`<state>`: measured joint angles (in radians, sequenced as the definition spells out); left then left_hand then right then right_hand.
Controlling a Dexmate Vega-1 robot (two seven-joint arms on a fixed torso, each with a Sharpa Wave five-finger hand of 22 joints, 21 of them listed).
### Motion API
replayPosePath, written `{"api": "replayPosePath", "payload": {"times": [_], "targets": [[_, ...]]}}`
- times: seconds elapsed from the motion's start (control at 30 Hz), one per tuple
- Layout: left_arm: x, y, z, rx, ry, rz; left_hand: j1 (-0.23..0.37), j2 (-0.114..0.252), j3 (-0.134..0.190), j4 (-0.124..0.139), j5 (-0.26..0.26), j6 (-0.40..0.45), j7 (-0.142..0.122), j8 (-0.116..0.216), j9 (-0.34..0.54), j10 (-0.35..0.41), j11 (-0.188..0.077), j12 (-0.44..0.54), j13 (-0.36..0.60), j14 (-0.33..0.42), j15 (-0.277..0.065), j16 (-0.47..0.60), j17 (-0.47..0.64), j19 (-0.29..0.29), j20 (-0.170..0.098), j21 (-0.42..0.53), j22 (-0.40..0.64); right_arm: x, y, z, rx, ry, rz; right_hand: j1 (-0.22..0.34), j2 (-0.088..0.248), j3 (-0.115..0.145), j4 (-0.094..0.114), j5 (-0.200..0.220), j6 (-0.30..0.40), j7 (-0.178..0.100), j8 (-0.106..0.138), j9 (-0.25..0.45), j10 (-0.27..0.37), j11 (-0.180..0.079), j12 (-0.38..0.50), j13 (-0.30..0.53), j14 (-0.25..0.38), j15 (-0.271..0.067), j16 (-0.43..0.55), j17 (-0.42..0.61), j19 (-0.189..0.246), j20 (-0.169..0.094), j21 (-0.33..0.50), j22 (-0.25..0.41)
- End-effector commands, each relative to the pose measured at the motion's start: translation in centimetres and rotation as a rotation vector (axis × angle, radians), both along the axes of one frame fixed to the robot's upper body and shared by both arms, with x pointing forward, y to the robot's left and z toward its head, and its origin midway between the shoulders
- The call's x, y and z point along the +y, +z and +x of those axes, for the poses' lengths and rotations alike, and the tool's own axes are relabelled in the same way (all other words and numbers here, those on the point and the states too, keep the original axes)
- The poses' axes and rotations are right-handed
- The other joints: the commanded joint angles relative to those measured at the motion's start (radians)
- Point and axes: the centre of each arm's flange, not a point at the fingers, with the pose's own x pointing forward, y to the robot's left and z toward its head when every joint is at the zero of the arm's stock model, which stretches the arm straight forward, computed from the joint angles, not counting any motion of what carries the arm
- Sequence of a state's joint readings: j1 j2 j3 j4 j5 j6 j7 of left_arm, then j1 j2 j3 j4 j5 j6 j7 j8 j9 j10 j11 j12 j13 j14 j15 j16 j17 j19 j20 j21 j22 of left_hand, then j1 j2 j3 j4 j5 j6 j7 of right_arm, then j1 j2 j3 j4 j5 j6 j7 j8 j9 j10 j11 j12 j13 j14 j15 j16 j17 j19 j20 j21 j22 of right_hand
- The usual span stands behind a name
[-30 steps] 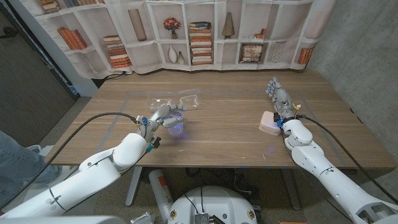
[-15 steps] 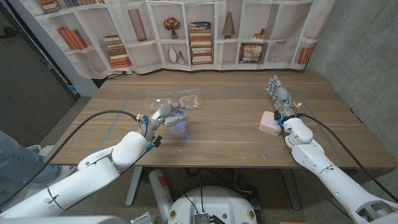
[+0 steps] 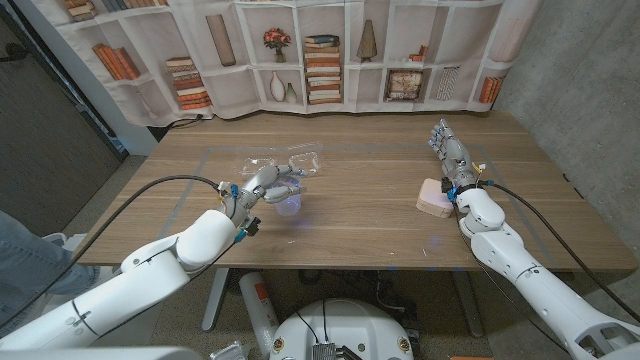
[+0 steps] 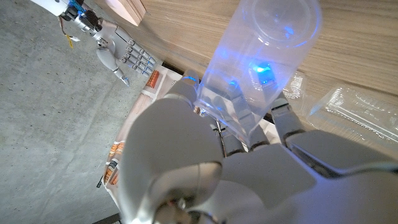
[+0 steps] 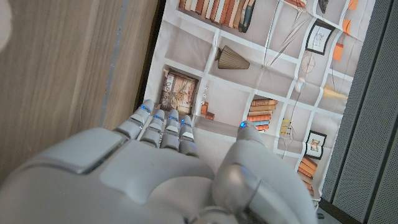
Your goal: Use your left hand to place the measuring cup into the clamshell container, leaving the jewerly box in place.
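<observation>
Carrying the measuring cup (image 3: pixel 288 199) toward the clamshell container (image 3: pixel 285 160) looks like the step in hand: the left hand (image 3: pixel 268 184) grips the cup, its fingers wrapped around the cup's side, and in the head view the cup sits just in front of the open container, on the near side of it. Whether the cup is lifted off the table (image 3: pixel 360 215) or touching it, I cannot tell from the head view; the left wrist view shows wood grain close behind the cup's base, nothing more certain.

The next move, as I judge it, calls for bringing the cup over the container's tray and lowering it inside before the fingers let go (the thin plastic will likely shift if nudged, so a clean descent matters).

In the wrist view the measuring cup (image 4: pixel 261 68) is clear, cylindrical plastic, lit blue by a glow from the hand, with the round base facing toward the camera. The clamshell container (image 4: pixel 354 109) is also transparent and lies open, just beside the cup.

Across the table the right hand (image 3: pixel 447 157) holds nothing, fingers straight and apart, with the pale pink jewelry box (image 3: pixel 434 198) just beside its wrist, well apart from the cup.
</observation>
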<state>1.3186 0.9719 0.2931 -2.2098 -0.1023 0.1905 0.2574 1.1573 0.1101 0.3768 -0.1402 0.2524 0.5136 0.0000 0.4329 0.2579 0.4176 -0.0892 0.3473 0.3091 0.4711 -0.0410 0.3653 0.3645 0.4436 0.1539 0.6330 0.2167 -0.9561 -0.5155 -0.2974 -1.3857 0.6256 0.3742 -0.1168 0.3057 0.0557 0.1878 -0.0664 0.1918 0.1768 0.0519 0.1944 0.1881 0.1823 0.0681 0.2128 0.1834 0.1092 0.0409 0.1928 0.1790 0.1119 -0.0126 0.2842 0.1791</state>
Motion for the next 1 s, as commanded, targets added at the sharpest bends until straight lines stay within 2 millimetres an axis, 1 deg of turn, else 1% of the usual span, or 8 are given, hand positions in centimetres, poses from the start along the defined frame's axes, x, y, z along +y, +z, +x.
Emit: {"api": "replayPosePath", "payload": {"times": [0.03,0.27,0.3,1.0], "targets": [[-0.1,0.7,-0.4,-0.003,-0.035,0.012,0.015,0.02,0.025,0.011,0.008,0.005,0.006,0.005,0.004,0.008,0.001,-0.001,0.006,0.008,-0.002,-0.001,0.005,-0.007,-0.001,0.01,0.003,-0.1,0.2,-0.4,-0.003,-0.003,-0.011,0.002,0.004,0.0,-0.005,0.0,0.008,0.0,0.003,0.003,0.007,0.003,0.003,0.004,0.008,-0.003,-0.003,0.004,0.005,-0.001,-0.007,0.002],[-0.3,1.3,-0.5,-0.01,-0.045,0.032,0.013,0.02,0.027,0.011,0.008,0.004,0.007,0.005,0.005,0.009,0.001,-0.003,0.008,0.008,0.0,-0.003,0.006,-0.009,-0.001,0.014,0.003,-0.2,0.3,-0.5,-0.004,-0.003,-0.012,0.002,0.005,0.0,-0.006,0.0,0.009,0.001,0.004,0.003,0.009,0.003,0.003,0.004,0.009,-0.003,-0.003,0.004,0.006,-0.001,-0.009,0.002],[-0.3,1.4,-0.5,-0.012,-0.046,0.035,0.013,0.02,0.027,0.011,0.008,0.004,0.006,0.005,0.005,0.009,0.005,-0.003,0.008,0.01,-0.002,-0.003,0.007,-0.009,-0.001,0.014,0.003,-0.2,0.3,-0.5,-0.004,-0.003,-0.012,0.002,0.005,0.0,-0.006,0.0,0.009,0.001,0.004,0.003,0.009,0.004,0.003,0.004,0.009,-0.003,-0.003,0.004,0.006,-0.001,-0.009,0.002],[-0.3,3.4,-0.8,-0.038,-0.058,0.068,0.008,0.018,0.032,0.011,0.01,0.005,0.006,0.006,0.006,0.009,0.0,-0.008,0.014,0.011,-0.001,-0.007,0.011,-0.018,-0.002,0.023,0.001,0.1,0.4,-0.1,0.0,0.002,-0.009,0.002,0.006,0.0,-0.007,0.0,0.011,0.002,0.004,0.003,0.01,0.003,0.003,0.004,0.011,-0.003,-0.003,0.004,0.007,0.001,-0.016,0.003]]}}
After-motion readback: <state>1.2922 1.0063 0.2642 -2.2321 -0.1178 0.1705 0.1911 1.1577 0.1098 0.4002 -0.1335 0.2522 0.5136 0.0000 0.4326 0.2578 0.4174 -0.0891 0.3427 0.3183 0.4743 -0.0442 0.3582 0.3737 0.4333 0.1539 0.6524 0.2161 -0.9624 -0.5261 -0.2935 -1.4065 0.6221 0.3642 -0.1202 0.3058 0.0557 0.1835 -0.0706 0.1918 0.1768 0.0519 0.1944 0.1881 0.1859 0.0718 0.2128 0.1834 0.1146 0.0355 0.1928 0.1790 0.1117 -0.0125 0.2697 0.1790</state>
